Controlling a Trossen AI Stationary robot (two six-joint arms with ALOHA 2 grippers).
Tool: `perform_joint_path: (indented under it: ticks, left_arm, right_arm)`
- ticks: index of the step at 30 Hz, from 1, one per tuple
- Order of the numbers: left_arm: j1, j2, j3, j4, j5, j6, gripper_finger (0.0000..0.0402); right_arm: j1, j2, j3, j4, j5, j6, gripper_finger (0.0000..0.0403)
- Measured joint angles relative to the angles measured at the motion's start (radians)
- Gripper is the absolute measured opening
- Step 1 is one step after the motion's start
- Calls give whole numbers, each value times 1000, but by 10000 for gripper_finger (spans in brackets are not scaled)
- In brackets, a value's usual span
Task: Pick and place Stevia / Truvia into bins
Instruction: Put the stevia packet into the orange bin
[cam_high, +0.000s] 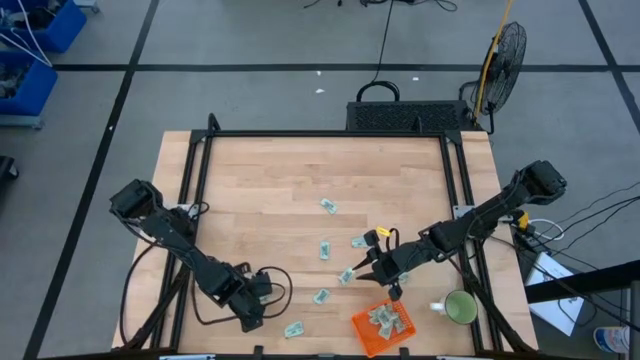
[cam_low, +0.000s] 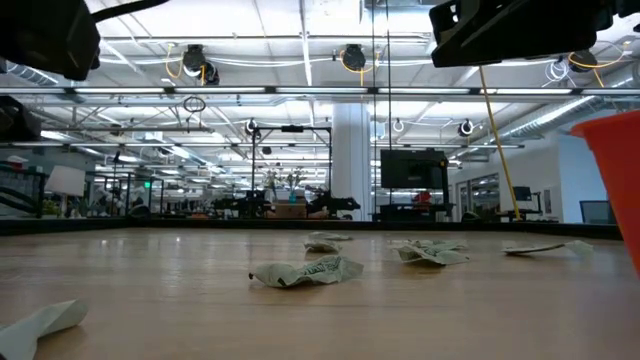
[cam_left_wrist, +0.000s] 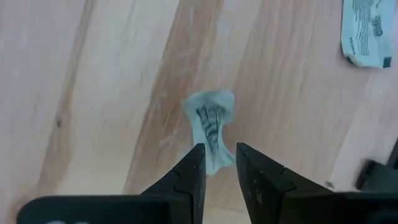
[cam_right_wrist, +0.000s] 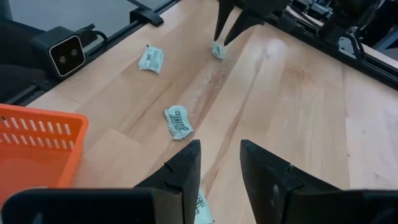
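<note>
A large open lab: strip ceiling lights (cam_low: 300, 95), distant workstations, a monitor (cam_low: 412, 168).

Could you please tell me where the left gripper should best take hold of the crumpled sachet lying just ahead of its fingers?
Probably at the pinched waist of the crumpled sachet, coming straight down from above. It lies flat on the table, so its edges offer little. The bunched middle is narrow enough for the left gripper, whose fingers are slightly open.
</note>
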Motion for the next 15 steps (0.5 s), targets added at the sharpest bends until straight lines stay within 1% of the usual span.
perform_joint_path:
  ticks: [6,10,13,15]
  left_arm:
    - [0,42,-1,12,2,26,93]
    - [1,78,3,24,23,31,92]
    - [1,92,5,28,20,48,92]
    - [1,87,4,28,5,67,92]
  right_arm:
    - [0,0,0,0,0,0,105]
    - [0,0,0,10,1,5,105]
    - [-6,0,0,50,7,61,105]
    - [-18,0,0,86,34,137,109]
